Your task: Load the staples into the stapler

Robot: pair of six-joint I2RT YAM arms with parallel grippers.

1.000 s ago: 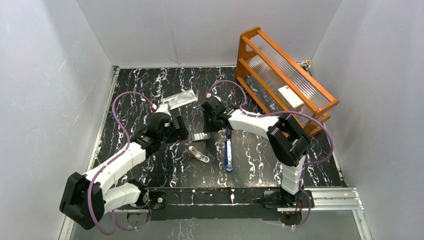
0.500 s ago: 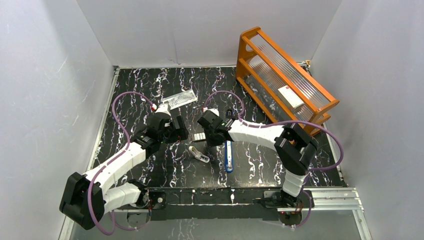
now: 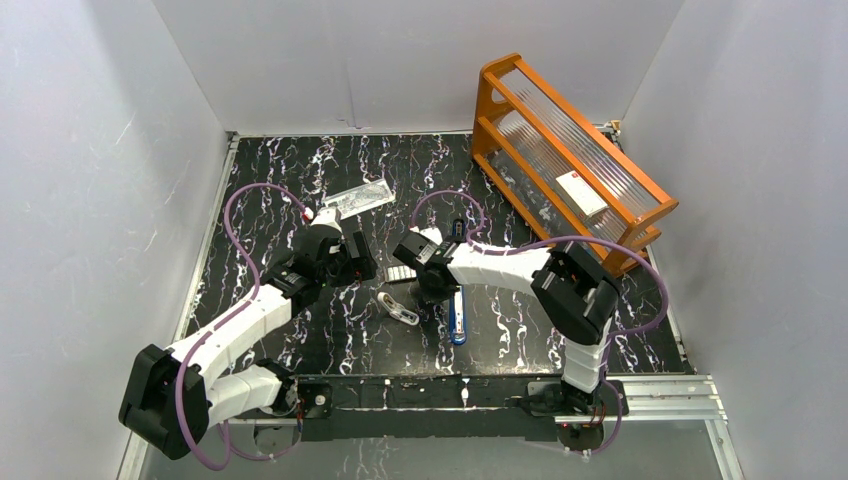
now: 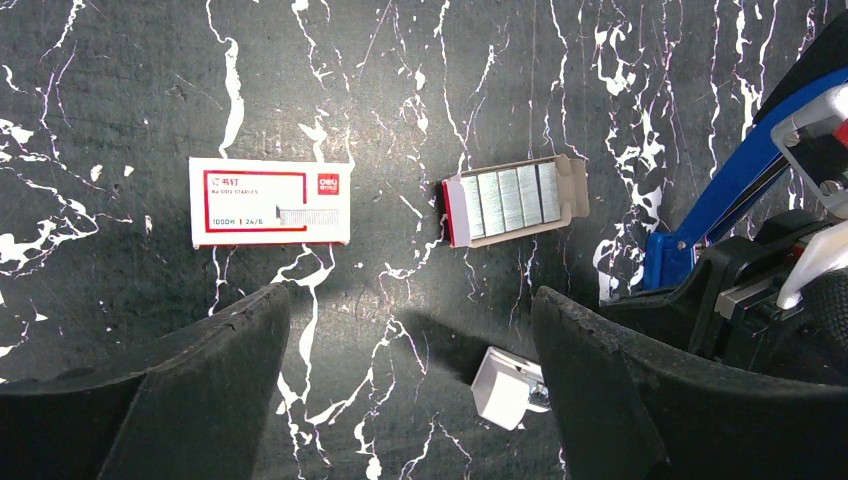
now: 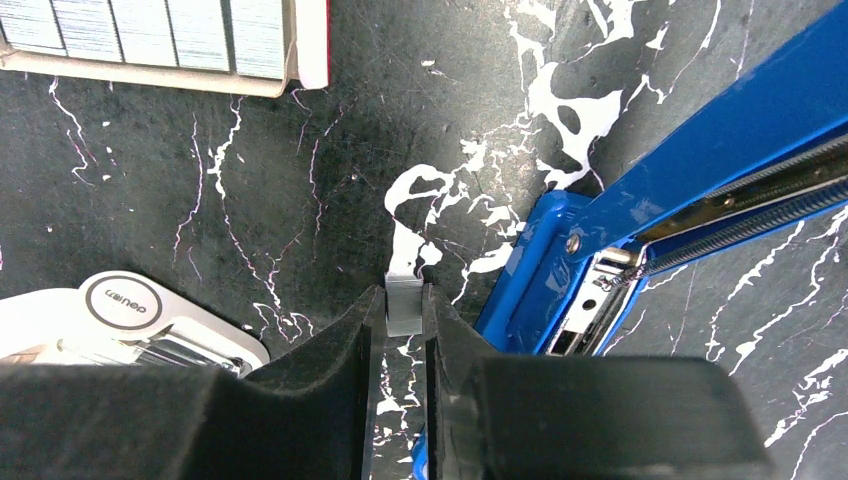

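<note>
On the dark marbled surface (image 3: 270,170), an orange rack (image 3: 575,150) stands well beyond the stapler (image 3: 457,318), out of the way. The left claw (image 4: 412,310) hangs wide open and empty to the left of the stapler in the top view, looking down on a red-and-white box (image 4: 270,201) and, nearer the stapler, an open cardboard tray (image 4: 568,190) that holds the staples (image 4: 512,200) side by side. A small white gadget (image 4: 508,388) lies near the stapler too. The stapler lies with its blue top swung up off the silver rail (image 5: 740,215), so opening it looks done. The right claw (image 5: 404,298) is closed on a thin grey staple strip (image 5: 404,312), just beside the stapler's hinge end, so picking up also looks done. What is left is setting the strip into the rail and closing the top. The strip shows from above, with its length in view between the fingertips. The rail is partly hidden behind the right claw's finger, so whether it is empty cannot be told. In the top view the right claw hides the hinge end.
</note>
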